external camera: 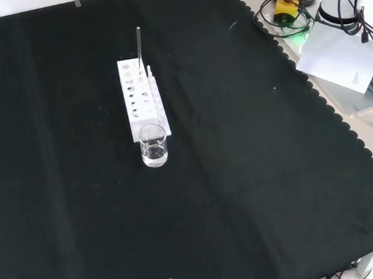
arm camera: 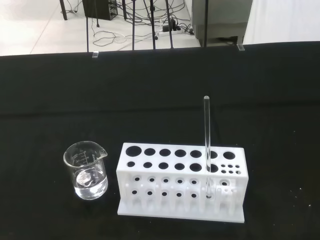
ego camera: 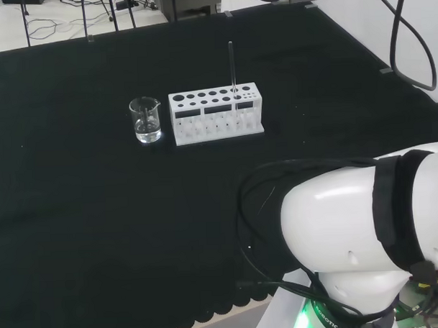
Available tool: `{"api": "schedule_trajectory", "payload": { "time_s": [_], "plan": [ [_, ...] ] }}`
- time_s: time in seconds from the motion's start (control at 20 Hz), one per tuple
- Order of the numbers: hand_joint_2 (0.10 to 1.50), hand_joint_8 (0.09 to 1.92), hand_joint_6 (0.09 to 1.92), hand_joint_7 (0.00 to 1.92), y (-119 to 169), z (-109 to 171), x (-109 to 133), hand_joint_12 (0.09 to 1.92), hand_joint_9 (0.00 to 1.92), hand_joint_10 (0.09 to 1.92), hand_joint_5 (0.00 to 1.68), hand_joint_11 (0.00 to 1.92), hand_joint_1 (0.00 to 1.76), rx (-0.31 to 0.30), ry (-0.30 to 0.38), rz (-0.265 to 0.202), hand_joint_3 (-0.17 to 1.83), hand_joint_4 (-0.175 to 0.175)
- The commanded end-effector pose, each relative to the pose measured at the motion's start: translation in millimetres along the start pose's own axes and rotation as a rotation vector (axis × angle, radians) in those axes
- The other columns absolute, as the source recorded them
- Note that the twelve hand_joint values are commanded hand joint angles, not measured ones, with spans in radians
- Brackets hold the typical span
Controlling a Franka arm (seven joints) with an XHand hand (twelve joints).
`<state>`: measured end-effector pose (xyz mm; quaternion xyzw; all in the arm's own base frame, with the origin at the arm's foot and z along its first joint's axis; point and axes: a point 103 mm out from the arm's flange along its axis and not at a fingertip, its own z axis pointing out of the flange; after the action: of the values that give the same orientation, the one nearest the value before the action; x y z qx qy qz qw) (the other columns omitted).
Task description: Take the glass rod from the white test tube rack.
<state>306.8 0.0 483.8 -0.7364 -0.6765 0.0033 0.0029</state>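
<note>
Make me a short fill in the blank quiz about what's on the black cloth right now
1. The glass rod stands ____ in the white test tube rack.
2. In the head view, the beaker sits to the ____ of the rack.
3. The beaker holds a little clear ____.

Missing words: upright; left; liquid

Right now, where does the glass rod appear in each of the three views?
Head view: glass rod stands upright at the right end of the white rack.
Front view: rod at the rack's far end.
Wrist view: rod upright in the rack.
Shared landmark: the beaker at the rack's other end.
</note>
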Motion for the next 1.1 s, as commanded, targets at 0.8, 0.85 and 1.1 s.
{"api": "schedule_trajectory", "payload": {
  "time_s": [0.8, 0.85, 1.1],
  "plan": [
    [1.17, 0.09, 0.09, 0.0, 34, 23, -20, 0.45, 0.0, 0.09, 0.0, 0.0, 0.65, 0.043, -0.007, 0.02, -0.17, -0.147],
    [1.17, 0.09, 0.09, 0.0, 39, 26, -22, 0.51, 0.0, 0.09, 0.0, 0.0, 0.65, 0.049, -0.008, 0.022, -0.17, -0.146],
    [1.17, 0.09, 0.09, 0.0, 66, 39, -35, 0.71, 0.0, 0.17, 0.0, 0.0, 0.64, 0.068, 0.014, 0.035, -0.17, -0.142]
  ]
}}
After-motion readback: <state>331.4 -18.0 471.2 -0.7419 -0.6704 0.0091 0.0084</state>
